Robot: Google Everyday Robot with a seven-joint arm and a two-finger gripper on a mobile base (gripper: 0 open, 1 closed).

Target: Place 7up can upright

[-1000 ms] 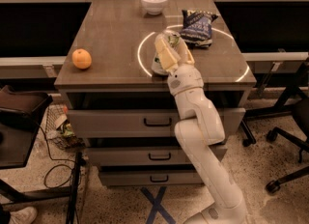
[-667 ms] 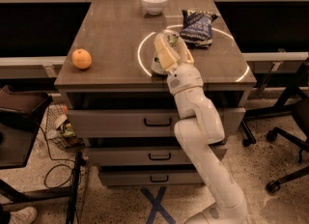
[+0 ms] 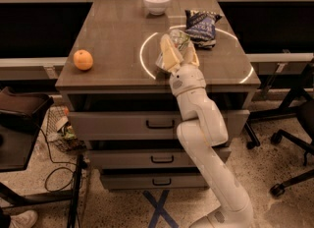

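Your arm (image 3: pixel 202 124) rises from the floor at the near right, bends at a thick elbow in front of the drawers (image 3: pixel 122 124), and reaches up over the near edge of the table (image 3: pixel 113 40). Your gripper (image 3: pixel 177 54) sits just past that edge, right of centre, pointing away toward the far side. Its two tan fingers (image 3: pixel 167 56) are open around the can (image 3: pixel 175 44), one on each side. The can's silvery body and green marking show between them, leaning rather than upright, and whether it touches the top cannot be told. The gripper and can lie inside a bright ring (image 3: pixel 143 57) of light on the brown top. Just beyond them, at the far right, lies a dark blue bag (image 3: pixel 201 26). A white bowl (image 3: pixel 157 2) stands at the far edge, near the middle, and an orange (image 3: pixel 83 59) sits well apart at the near left. Below the top are three drawers with dark handles. A blue cross (image 3: pixel 158 210) is taped on the speckled floor in front. Chair legs (image 3: pixel 289 143) on casters stand to the right, a dark seat (image 3: pixel 19 119) and loose cables (image 3: pixel 54 175) to the left, and a shoe (image 3: pixel 19 219) shows in the near left corner.
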